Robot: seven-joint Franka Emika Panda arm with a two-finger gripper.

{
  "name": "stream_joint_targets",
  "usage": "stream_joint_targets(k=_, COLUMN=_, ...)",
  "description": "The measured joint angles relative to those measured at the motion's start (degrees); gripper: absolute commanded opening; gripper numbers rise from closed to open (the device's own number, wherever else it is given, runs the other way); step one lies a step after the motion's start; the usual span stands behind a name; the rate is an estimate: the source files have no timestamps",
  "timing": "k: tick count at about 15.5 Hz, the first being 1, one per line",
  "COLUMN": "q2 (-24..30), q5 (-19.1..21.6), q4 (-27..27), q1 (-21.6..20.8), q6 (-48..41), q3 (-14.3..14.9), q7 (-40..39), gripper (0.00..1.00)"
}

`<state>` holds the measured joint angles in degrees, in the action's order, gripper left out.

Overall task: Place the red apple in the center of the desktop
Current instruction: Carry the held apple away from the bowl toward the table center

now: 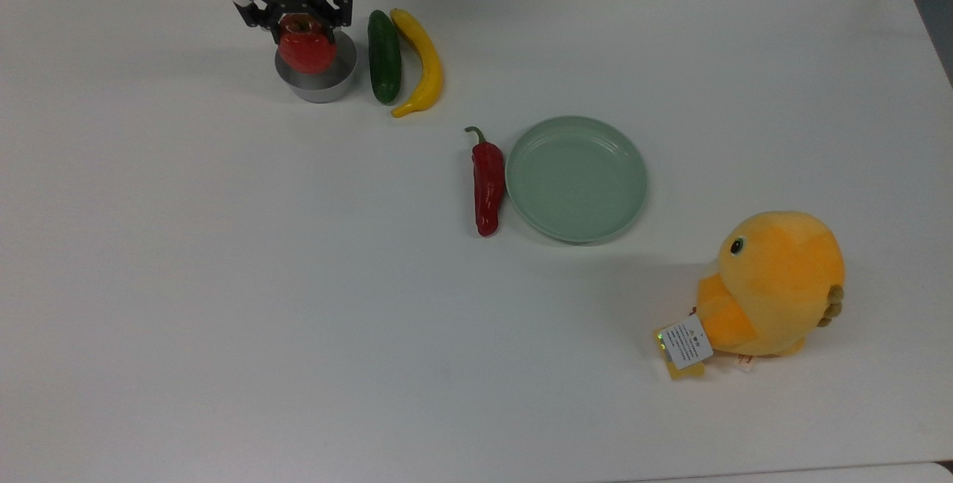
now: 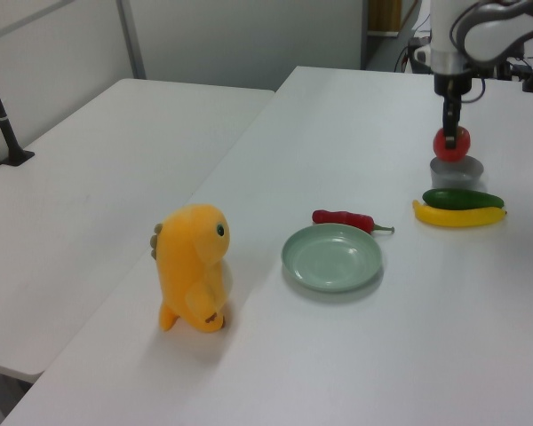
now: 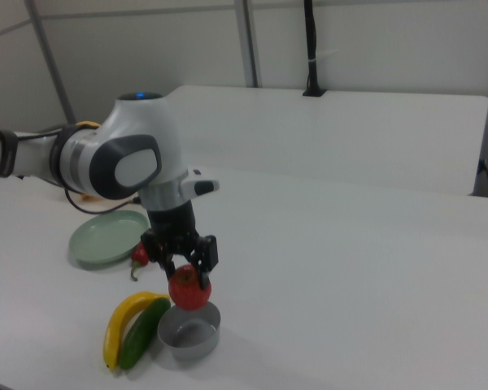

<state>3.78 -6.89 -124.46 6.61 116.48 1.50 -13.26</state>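
The red apple (image 1: 307, 50) (image 2: 451, 143) (image 3: 190, 290) hangs just above a small metal bowl (image 1: 316, 84) (image 2: 456, 170) (image 3: 189, 332), clear of its rim. My gripper (image 1: 301, 27) (image 2: 450, 133) (image 3: 187, 275) is shut on the apple from above, one finger on each side. This happens near the far left corner of the white desktop (image 1: 298, 282) in the top view. The bowl stands empty beneath the apple in the right view.
A green cucumber (image 1: 384, 56) and a yellow banana (image 1: 421, 60) lie beside the bowl. Mid-table sit a red chili pepper (image 1: 488, 181) and a pale green plate (image 1: 575, 178). An orange plush dinosaur (image 1: 767, 288) stands at the top view's lower right.
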Motion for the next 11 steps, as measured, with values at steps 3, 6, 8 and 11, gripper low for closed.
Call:
stream_joint_targets(k=3, q2=0.0, q5=5.7, q4=4.2, q1=0.0, q6=-0.1, q3=0.0, q7=0.0, gripper=0.25)
stream_joint_targets(k=6, q2=-3.0, q5=9.5, q4=9.8, q1=0.0, q6=0.0, q3=0.0, q7=2.1, gripper=0.26)
stream_joint_targets(k=8, q2=-7.9, q5=9.7, q4=14.5, q1=-0.2, q6=1.3, q3=-0.1, q7=6.1, gripper=0.26)
stream_joint_targets(k=11, q2=-13.0, q5=9.7, q4=18.2, q1=-1.3, q6=1.6, q3=-0.3, q7=9.5, gripper=0.26)
